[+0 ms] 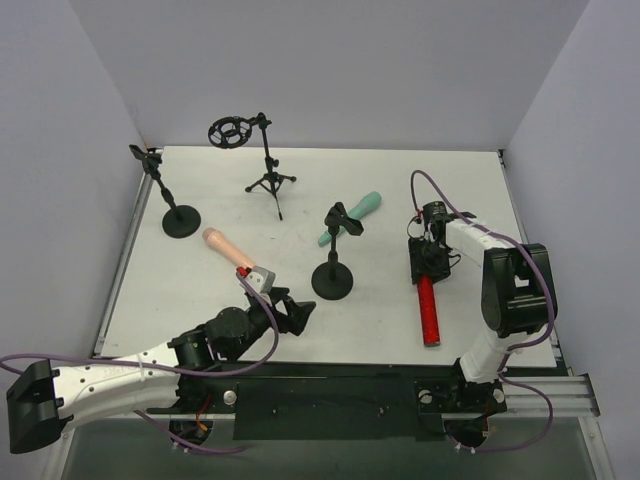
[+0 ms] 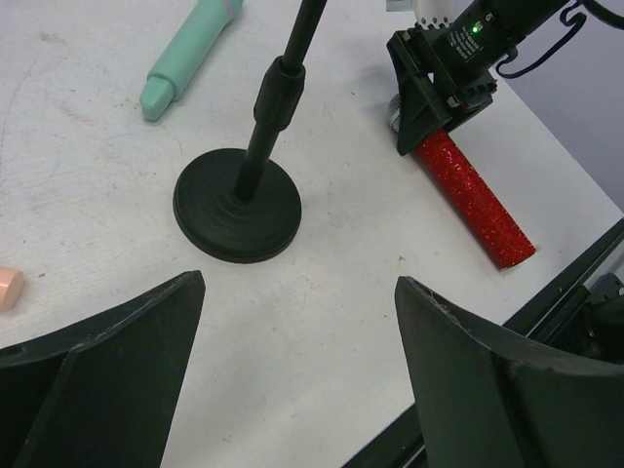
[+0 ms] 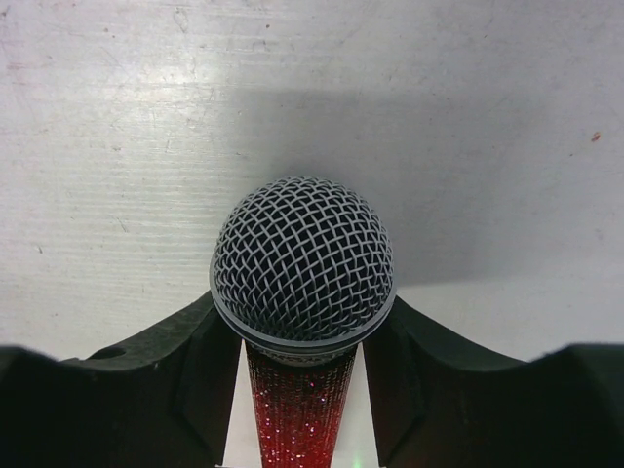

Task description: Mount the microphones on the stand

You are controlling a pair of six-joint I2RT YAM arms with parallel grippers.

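Observation:
The glittery red microphone (image 1: 429, 315) lies on the table at the right, silver mesh head (image 3: 304, 258) pointing away. My right gripper (image 1: 425, 262) is down over its neck just behind the head, one finger on each side closed against it, so it is gripping the microphone. It also shows in the left wrist view (image 2: 429, 97) on the red microphone (image 2: 478, 205). The mint-green microphone (image 1: 366, 205) lies behind the middle round-base stand (image 1: 332, 281). The peach-pink microphone (image 1: 225, 247) lies left of centre. My left gripper (image 1: 290, 312) is open and empty near that stand's base (image 2: 237, 205).
A second round-base stand (image 1: 180, 220) with a clip stands at the back left. A tripod stand (image 1: 270, 182) with a ring mount (image 1: 230, 131) stands at the back. Walls close in the table on three sides. A black rail (image 1: 330, 395) runs along the front edge.

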